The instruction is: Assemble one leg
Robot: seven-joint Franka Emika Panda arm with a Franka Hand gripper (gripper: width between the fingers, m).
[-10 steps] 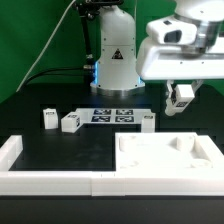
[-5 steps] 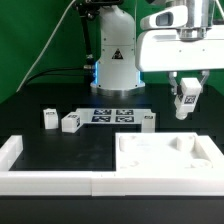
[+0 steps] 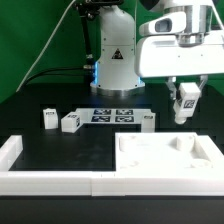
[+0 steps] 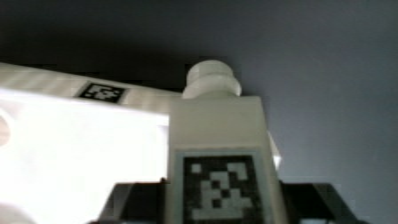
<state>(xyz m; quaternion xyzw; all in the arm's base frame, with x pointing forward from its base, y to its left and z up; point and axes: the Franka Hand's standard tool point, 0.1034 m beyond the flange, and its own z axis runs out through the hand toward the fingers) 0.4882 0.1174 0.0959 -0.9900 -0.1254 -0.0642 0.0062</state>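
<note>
While hand (image 3: 184, 92) clamps leg (image 3: 185, 105), leg hangs clear of table (image 3: 70, 150).

upper end of leg (image 4: 219, 120) cut off, gripper (image 4: 219, 205) mostly outside wrist view

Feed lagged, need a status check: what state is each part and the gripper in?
gripper: shut on the leg
the leg: held clear of the table
other legs: three, loose on the table
white panel: flat on the table, no leg fitted
</note>
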